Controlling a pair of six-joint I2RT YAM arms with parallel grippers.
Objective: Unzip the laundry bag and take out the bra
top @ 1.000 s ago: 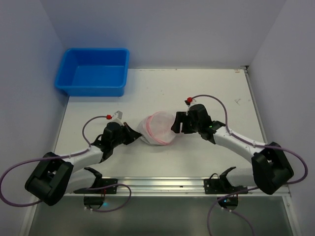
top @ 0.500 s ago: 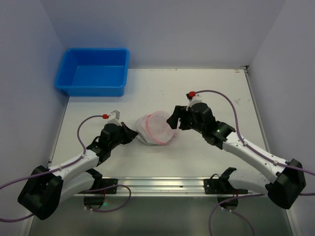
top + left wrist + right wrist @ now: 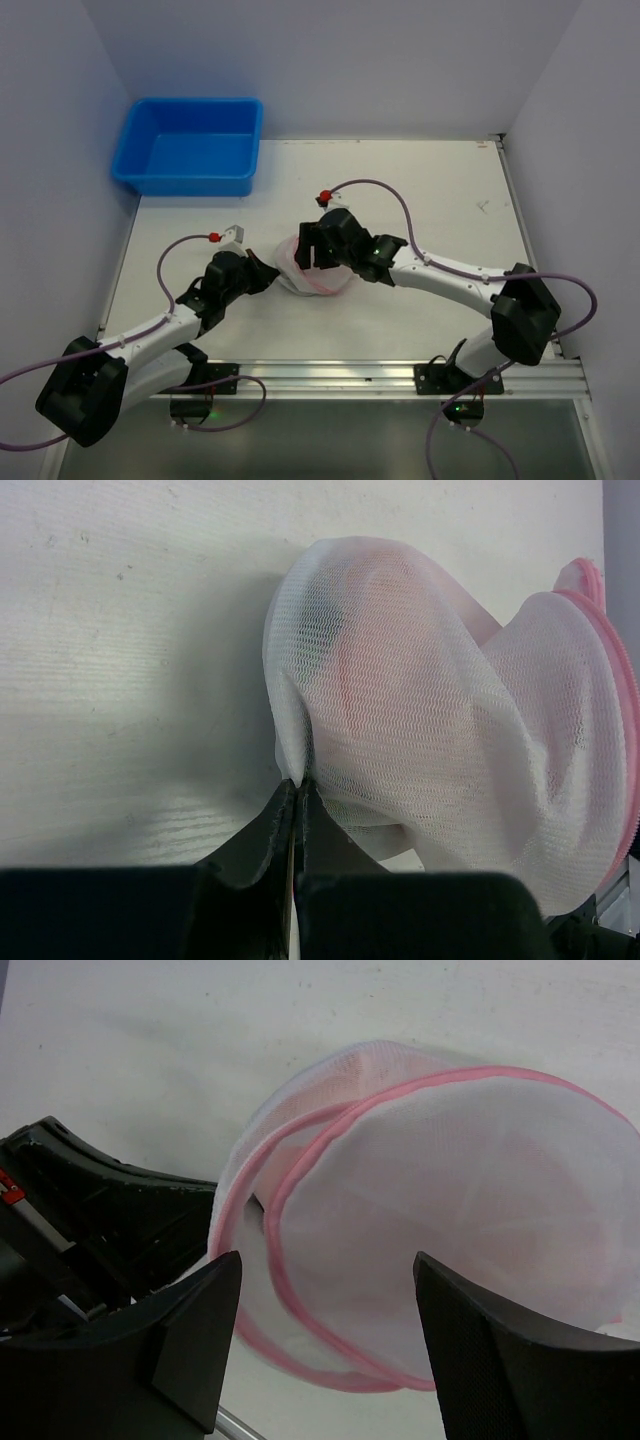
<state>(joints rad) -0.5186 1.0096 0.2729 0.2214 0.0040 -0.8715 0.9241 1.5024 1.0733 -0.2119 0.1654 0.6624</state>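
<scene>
Since a second ago the right tool [image 3: 316, 248] has swung left and now hangs with its jaws spread over the laundry bag [image 3: 322, 284], which lies mid-surface [image 3: 430, 190]; the left tool [image 3: 297, 786], pressed together, pinches the bag's white mesh at its left edge.

The table [image 3: 420, 190] is white and flat, with a few small dark marks near its far right side. A blue tub [image 3: 185, 185] sits at the far left corner. The little laundry bag [image 3: 310, 283] lies near the middle, well apart from the tub.
</scene>
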